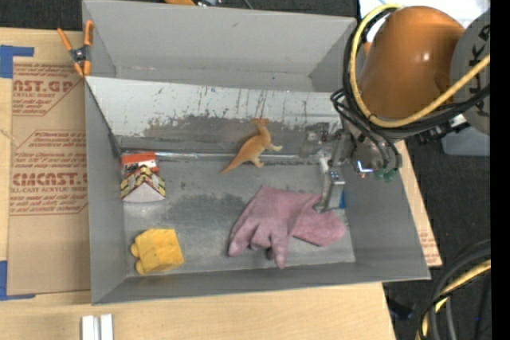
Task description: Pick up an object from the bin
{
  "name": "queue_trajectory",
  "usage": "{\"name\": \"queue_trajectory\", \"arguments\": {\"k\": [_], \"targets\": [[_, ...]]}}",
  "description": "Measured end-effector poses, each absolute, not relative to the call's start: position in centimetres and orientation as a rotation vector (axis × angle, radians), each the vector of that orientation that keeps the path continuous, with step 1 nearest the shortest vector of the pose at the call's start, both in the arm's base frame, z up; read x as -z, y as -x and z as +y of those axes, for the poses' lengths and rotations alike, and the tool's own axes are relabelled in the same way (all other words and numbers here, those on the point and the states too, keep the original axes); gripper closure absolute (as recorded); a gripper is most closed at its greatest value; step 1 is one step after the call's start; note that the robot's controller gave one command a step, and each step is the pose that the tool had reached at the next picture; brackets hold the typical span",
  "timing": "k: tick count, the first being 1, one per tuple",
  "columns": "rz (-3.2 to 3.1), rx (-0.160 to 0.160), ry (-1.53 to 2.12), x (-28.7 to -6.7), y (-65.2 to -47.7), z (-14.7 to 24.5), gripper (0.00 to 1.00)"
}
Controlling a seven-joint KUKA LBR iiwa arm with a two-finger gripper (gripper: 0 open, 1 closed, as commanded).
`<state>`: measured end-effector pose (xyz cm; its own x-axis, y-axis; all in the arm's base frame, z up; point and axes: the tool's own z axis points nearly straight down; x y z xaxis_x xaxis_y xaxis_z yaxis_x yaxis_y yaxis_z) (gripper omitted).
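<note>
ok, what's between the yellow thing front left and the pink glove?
Nothing. In the camera view, the stretch from the yellow thing to the pink glove is bare bin floor.

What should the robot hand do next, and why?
Probably ease straight down a touch and grab the pink glove. The gripper sits right at the glove's right end, so that is the nearest thing to take. The orange dinosaur lies apart from it, farther back.

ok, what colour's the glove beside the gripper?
The glove is pale pink, best seen in the camera view.
</note>
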<state>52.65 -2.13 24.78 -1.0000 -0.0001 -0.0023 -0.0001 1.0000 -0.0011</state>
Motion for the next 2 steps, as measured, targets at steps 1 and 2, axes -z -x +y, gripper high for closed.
{"name": "queue_trajectory", "arguments": {"k": [1, 2], "targets": [[3.139, 0.002, 0.0, -24.8, -52.7, -2.1, 0.0], [3.138, -0.001, -0.075, -13.4, -52.4, -2.3, 1.0]]}}
